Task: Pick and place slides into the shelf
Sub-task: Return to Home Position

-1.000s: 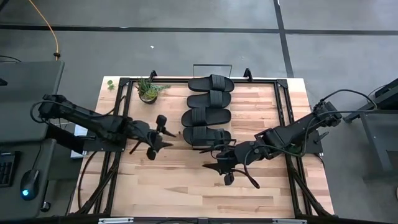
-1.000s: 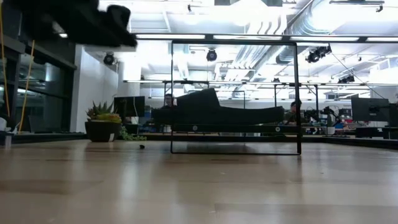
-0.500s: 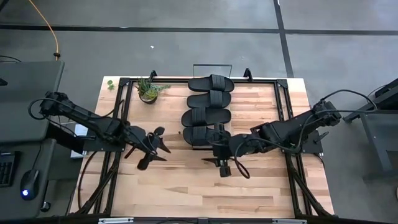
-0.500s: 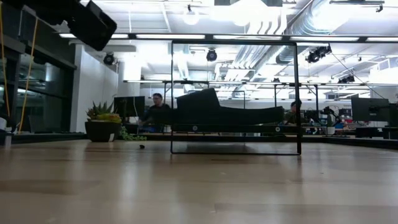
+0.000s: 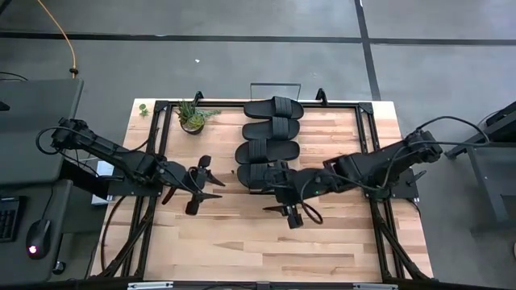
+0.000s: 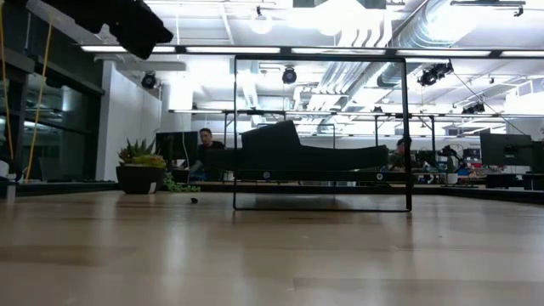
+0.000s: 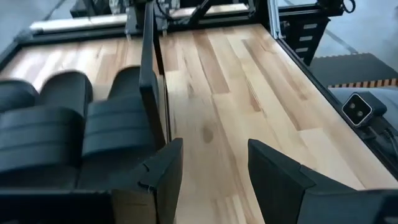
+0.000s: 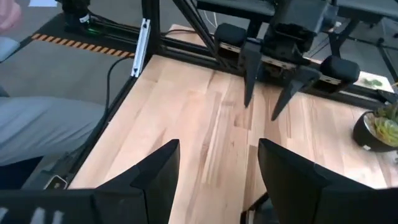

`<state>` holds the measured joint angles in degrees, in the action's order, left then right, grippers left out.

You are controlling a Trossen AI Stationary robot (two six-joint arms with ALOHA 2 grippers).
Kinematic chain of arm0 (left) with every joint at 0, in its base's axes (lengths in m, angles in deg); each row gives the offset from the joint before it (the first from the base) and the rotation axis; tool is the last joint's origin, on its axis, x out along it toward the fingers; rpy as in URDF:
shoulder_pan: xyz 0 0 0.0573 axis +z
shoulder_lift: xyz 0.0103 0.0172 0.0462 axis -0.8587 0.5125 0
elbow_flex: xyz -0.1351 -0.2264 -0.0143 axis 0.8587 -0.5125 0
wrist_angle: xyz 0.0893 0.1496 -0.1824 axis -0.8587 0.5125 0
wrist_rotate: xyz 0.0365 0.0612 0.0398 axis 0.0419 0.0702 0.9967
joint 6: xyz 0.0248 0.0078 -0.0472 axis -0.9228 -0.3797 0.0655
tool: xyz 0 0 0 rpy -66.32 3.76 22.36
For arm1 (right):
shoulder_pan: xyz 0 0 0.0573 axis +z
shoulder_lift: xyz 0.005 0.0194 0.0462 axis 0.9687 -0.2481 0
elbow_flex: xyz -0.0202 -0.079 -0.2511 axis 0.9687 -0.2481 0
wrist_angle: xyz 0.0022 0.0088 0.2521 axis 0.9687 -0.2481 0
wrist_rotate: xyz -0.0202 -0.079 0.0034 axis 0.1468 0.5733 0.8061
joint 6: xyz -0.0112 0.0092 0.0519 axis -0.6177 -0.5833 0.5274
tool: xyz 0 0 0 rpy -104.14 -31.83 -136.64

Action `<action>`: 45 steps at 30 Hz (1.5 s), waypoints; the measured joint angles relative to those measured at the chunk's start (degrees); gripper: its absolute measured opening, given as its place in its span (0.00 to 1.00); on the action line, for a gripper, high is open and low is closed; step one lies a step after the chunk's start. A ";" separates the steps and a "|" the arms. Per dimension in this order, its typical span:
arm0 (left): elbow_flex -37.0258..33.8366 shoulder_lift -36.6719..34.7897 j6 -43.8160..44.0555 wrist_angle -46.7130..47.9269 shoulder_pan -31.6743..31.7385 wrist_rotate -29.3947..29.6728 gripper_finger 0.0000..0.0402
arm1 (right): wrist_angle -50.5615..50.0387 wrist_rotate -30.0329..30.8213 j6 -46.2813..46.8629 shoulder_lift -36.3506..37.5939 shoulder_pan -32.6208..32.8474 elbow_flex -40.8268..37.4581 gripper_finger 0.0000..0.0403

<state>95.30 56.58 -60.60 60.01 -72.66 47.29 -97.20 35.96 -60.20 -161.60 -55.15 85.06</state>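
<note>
Several black slides (image 5: pixel 268 141) lie side by side in a row on the shelf (image 5: pixel 274 84) at the far middle of the table. In the low view they rest on its plank inside the black wire frame (image 6: pixel 406 127), and they show in the left wrist view (image 7: pixel 68 118). My left gripper (image 5: pixel 210 184) hangs open over bare wood just left of the nearest slide, also seen in its own view (image 7: pixel 214 168) and from the right wrist (image 8: pixel 270 81). My right gripper (image 5: pixel 287 214) hangs open above the table just near of the row, with nothing between its fingers (image 8: pixel 217 162).
A potted plant (image 5: pixel 192 117) stands at the far left of the table (image 6: pixel 140 174). Black frame bars (image 5: pixel 367 137) run along the table's sides. Bare wood (image 5: pixel 258 250) fills the near half. People sit in the room beyond (image 6: pixel 204 144); a grey-clothed person (image 8: pixel 37 124) is beside the table.
My left gripper has rolled about its own pointing line and stayed open beside the nearest slide. My right gripper has swung a little toward the slides, rolling somewhat, still open. The slides have not moved.
</note>
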 joint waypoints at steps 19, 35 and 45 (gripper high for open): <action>0.07 -2.56 -2.61 1.26 13.63 -7.08 0.41 | 1.06 -34.51 -3.31 3.84 -24.54 -0.10 0.51; -9.07 -21.26 -2.09 -3.36 13.49 -8.33 0.41 | 40.25 -37.70 7.10 53.83 -27.60 -55.49 0.51; -12.44 -21.98 -4.23 -4.68 13.49 -8.46 0.41 | 52.33 -36.77 10.07 72.71 -26.70 -74.58 0.51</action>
<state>82.86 34.60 -64.83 55.33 -59.18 38.83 -44.87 -0.81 -50.13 -88.90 -81.86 10.47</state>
